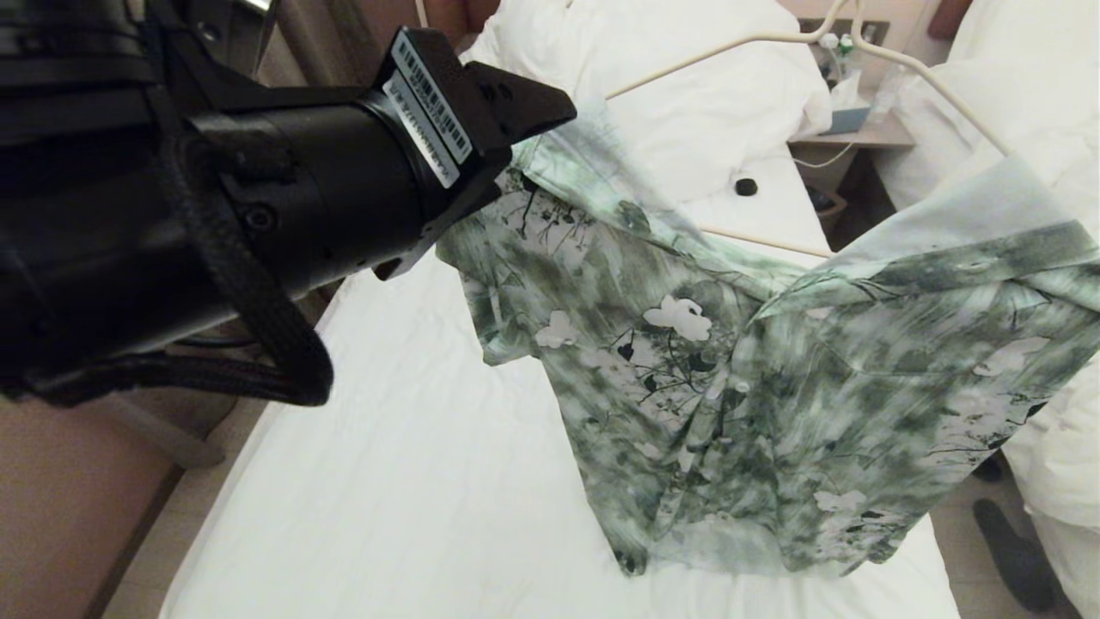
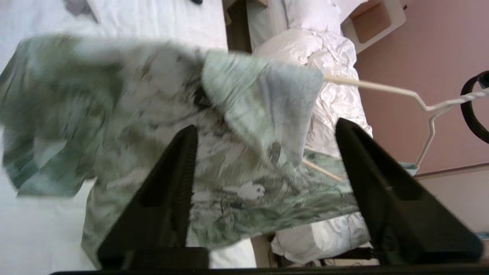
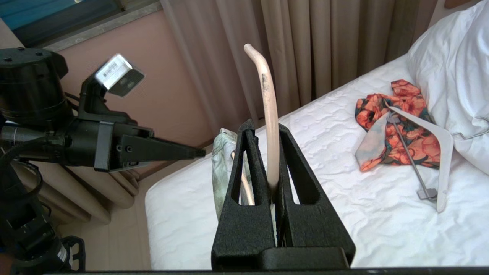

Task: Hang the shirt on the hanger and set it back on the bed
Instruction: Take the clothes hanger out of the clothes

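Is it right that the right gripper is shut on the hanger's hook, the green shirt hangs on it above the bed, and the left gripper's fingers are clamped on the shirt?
Not quite. In the left wrist view the left gripper stands open, its fingers apart and clear of the shirt. The rest holds: the right gripper is shut on the hanger, above the bed.

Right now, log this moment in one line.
left gripper: jaws open beside shirt | right gripper: shut on hanger | shirt over bed

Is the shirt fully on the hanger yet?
Yes: shirt covers both hanger arms; only their inner parts show bare at the neck.
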Available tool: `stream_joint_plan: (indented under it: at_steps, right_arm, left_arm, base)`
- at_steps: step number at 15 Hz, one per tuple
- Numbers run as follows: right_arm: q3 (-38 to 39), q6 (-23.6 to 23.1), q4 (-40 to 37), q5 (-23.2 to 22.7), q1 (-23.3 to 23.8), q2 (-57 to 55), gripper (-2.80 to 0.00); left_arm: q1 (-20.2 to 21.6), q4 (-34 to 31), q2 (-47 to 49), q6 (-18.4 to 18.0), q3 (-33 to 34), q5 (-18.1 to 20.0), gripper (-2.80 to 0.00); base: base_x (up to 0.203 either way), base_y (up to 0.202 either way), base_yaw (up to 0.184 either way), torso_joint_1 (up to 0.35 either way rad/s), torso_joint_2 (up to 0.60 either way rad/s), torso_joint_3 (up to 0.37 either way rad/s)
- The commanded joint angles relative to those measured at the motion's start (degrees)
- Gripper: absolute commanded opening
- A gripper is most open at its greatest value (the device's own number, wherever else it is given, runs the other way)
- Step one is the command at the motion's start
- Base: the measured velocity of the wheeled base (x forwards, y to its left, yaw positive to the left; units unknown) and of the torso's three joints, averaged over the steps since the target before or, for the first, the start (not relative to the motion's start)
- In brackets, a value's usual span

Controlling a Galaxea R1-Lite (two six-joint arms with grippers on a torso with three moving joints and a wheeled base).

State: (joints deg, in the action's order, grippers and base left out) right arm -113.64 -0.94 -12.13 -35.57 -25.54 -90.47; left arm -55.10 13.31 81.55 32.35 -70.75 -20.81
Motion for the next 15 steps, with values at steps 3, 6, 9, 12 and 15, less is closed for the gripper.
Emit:
stream_joint_plan:
  at_steps: [3,6,9,12,15]
  right_arm:
    - [0.00,-0.03,0.97,-0.20,-0.12,0.03,-2.80]
    - [0.00,-0.03,1.14,-0.20,-0.21,-0.06,-2.80]
    - [0.00,-0.03,1.14,-0.20,-0.21,-0.12,-2.80]
    - [0.00,-0.03,1.85,-0.23,-0.25,-0.41,-2.80]
    - [0.00,0.06,2.90,-0.20,-0.39,-0.76,-2.80]
  left_arm:
    - [-0.01,3.13,2.08,-0.97,-0.35,-0.07,0.00]
    - [-0.36,3.13,2.30,-1.06,-0.26,-0.04,0.00]
    - [-0.52,3.21,2.21,-1.17,-1.35,-0.02,0.00]
    - [-0.97,3.21,3.45,-1.32,-2.87,1.57,0.00]
    - [-1.16,4.39,4.84,-1.23,-2.96,2.09,0.00]
  base:
    - [0.000,0.000,0.000,0.000,0.00,0.000]
    - [0.000,0.000,0.000,0.000,0.00,0.000]
    - [0.000,0.000,0.000,0.000,0.00,0.000]
    - [0.000,0.000,0.000,0.000,0.00,0.000]
    - [0.000,0.000,0.000,0.000,0.00,0.000]
